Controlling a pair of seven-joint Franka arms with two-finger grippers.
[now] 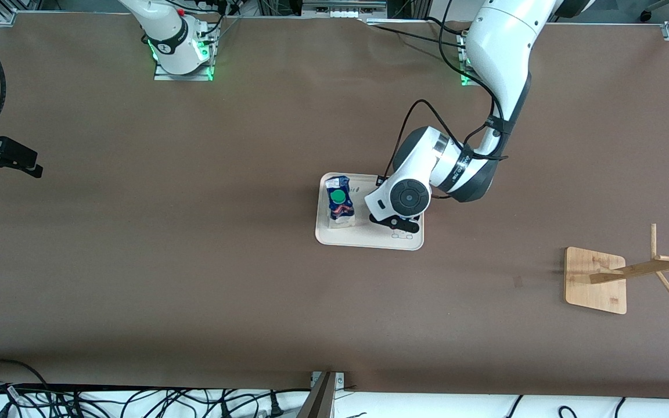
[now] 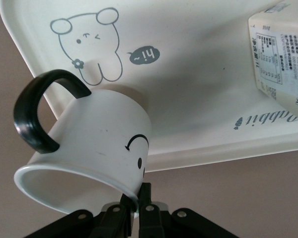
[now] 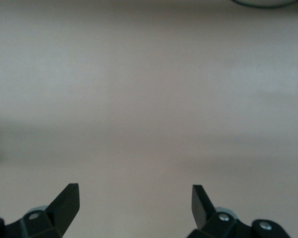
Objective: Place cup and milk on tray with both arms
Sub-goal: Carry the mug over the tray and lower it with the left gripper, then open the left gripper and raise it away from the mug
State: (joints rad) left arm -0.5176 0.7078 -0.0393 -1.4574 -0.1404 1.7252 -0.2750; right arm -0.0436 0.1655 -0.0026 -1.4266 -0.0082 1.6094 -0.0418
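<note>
Tray [image 1: 363,235] under my left gripper [image 2: 137,206], pinched on the tilted cup [image 2: 89,144] rim.
Milk [image 1: 339,201] stands beside it; my right gripper [image 3: 135,202] waits wide open, holding nothing, over bare tabletop [image 3: 149,99].

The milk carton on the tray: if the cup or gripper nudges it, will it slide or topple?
The milk stands upright on the tray, tall on a small base, so it probably tips rather than slides. The tray looks smooth, so a low push might skid it. The left gripper holds the cup by its rim, tilted beside the carton.
</note>
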